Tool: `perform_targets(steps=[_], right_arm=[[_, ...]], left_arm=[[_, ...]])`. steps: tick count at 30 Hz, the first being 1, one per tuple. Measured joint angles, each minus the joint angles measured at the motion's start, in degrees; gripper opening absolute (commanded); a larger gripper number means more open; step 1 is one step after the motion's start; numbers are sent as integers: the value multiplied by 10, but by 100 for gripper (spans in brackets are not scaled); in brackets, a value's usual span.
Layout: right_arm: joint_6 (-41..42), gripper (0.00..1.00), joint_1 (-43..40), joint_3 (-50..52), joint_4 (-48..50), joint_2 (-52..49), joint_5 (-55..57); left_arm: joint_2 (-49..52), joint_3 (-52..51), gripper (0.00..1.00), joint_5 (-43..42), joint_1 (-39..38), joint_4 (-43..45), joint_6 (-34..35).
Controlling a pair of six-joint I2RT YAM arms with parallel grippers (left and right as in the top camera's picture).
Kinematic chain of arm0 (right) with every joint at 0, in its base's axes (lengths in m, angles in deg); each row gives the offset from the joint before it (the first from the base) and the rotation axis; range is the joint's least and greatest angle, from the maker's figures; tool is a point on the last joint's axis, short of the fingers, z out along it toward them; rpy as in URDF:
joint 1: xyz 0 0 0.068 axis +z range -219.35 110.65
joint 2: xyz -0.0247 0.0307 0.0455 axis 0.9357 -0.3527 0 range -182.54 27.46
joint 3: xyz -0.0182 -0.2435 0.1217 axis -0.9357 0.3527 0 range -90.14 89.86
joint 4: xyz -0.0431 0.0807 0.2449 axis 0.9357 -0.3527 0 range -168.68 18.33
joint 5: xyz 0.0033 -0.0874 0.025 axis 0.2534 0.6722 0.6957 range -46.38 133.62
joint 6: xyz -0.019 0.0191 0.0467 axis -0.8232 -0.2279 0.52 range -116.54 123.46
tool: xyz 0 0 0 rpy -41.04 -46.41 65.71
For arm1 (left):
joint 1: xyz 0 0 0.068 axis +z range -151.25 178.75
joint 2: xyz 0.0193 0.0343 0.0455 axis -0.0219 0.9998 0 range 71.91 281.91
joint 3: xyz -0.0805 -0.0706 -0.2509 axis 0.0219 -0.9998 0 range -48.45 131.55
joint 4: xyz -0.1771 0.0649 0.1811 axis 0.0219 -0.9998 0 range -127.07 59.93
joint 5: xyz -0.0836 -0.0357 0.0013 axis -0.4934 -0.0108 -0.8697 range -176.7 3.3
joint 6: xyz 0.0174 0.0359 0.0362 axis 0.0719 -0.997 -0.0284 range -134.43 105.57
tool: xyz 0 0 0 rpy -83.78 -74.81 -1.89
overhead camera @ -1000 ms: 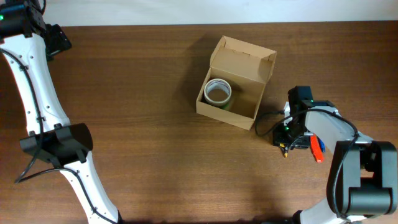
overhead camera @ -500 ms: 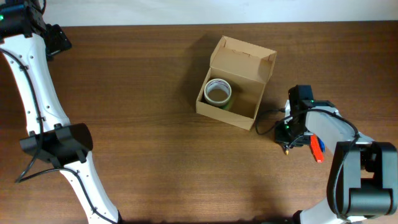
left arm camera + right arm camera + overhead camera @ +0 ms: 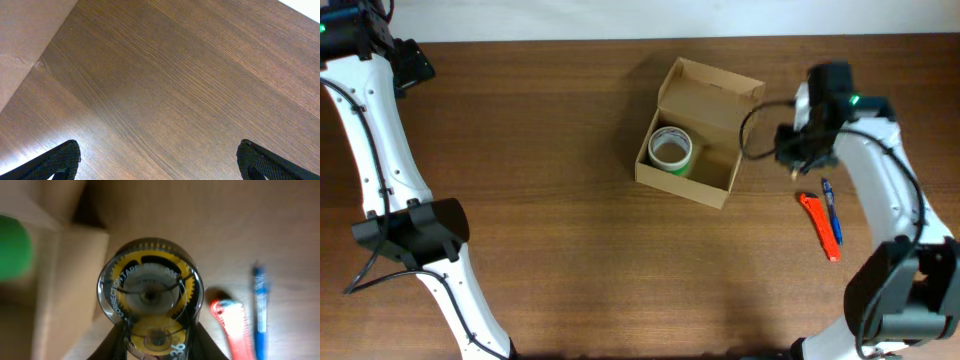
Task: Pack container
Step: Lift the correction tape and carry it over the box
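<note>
Step in hand, by my read: drop-in of the clear round correction-tape dispenser with yellow gears (image 3: 150, 295), clamped in the right gripper (image 3: 798, 152), just right of the small brown cardboard box (image 3: 682, 186) at frame centre. Carry it left over the right wall, clear of the upright lid flap (image 3: 715, 95). Release low in the bare half beside the green-rimmed tape roll (image 3: 670, 148). Box mouth faces up, with the flap on the upper-right side. Long axis seems to run left to lower right. Left gripper (image 3: 159, 159) spread wide, holding nothing, over bare table (image 3: 175, 75).

The container (image 3: 710, 100) blocks the far-edge centre; its right half is free. A cutter (image 3: 817, 222) and pen (image 3: 832, 210) obstruct the right edge.
</note>
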Motion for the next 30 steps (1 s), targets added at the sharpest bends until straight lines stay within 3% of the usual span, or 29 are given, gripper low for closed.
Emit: perform_targets(steps=[7, 10, 22, 30], right_arm=[[-2, 23, 40, -176, -92, 0, 32], [8, 16, 75, -223, -119, 0, 37], [169, 17, 222, -236, -154, -24, 60], [243, 16, 242, -236, -167, -129, 62]], left_arm=[[0, 0, 100, 0, 0, 0, 0], [0, 0, 100, 0, 0, 0, 0], [0, 0, 100, 0, 0, 0, 0], [0, 0, 100, 0, 0, 0, 0]])
